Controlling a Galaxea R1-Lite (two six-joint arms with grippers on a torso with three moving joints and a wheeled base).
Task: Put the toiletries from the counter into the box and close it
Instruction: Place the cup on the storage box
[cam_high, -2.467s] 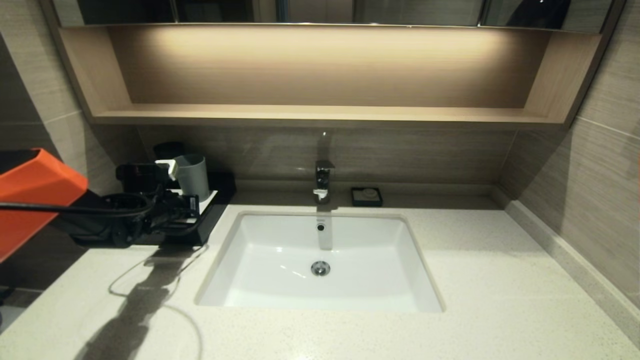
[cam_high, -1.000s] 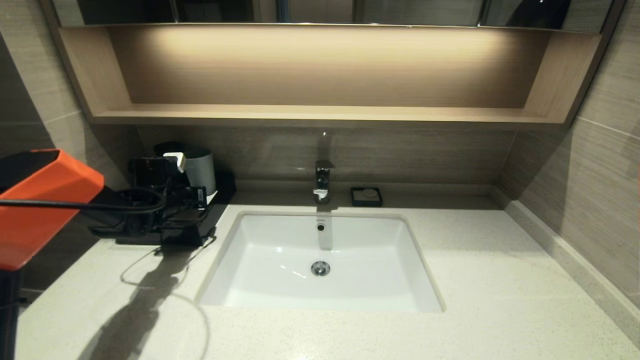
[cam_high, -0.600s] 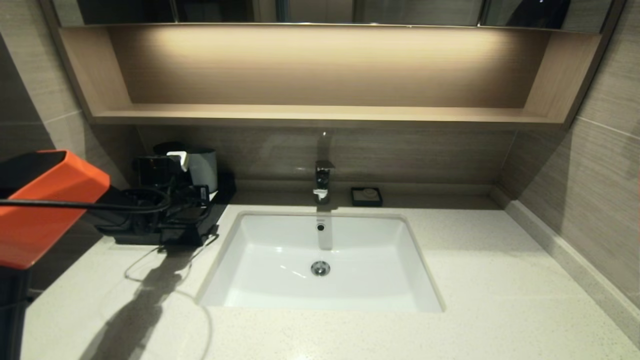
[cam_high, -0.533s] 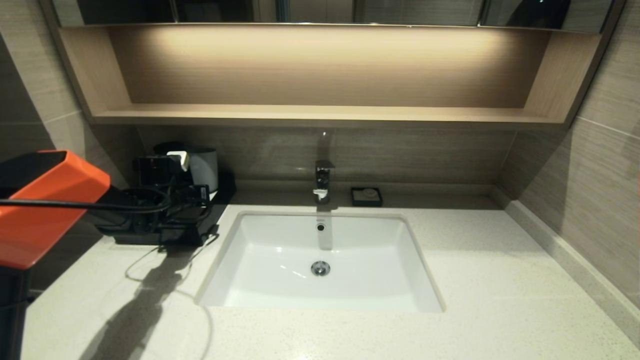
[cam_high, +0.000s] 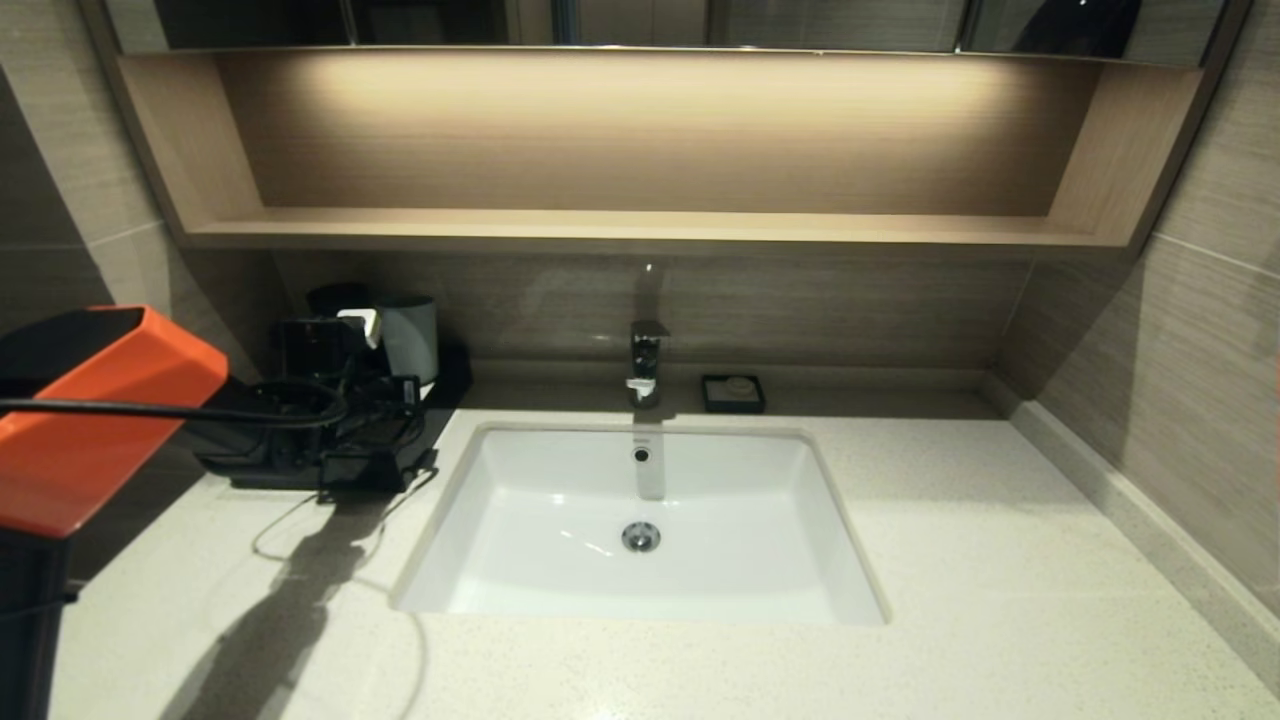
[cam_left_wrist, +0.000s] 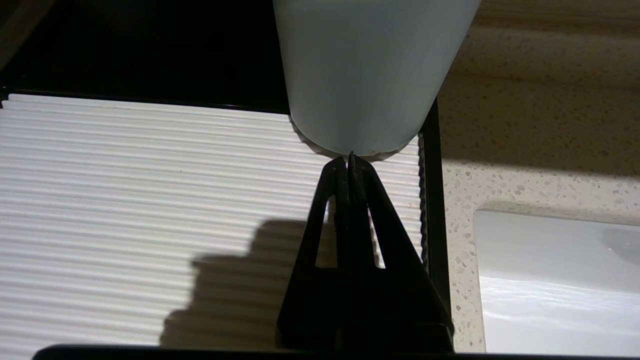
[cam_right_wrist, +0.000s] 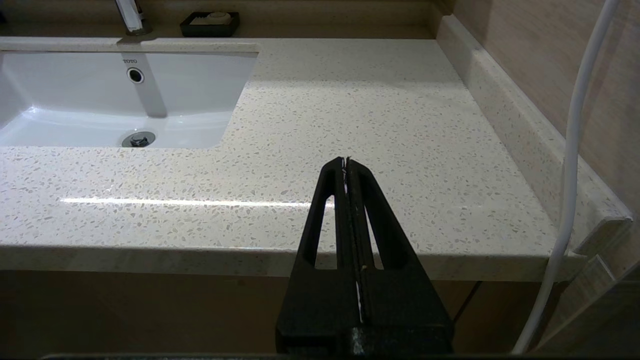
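The box, its drawer apparently pushed in since earlier, is being hovered over by the left end effector, fingers pressed together and empty, just before the cup.

A pale grey plastic tumbler cup stands at the back left; a chrome tap rises behind the basin; a small black square soap dish sits just right of it.

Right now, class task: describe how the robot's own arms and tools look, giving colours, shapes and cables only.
In the head view, the left arm has an angular orange shell over black parts, with a black cable looping to its dark wrist. The left tool and right tool look alike: two matte black fingers tapering to a point, each with a long cut-out slot. A white cable runs beside the right tool.
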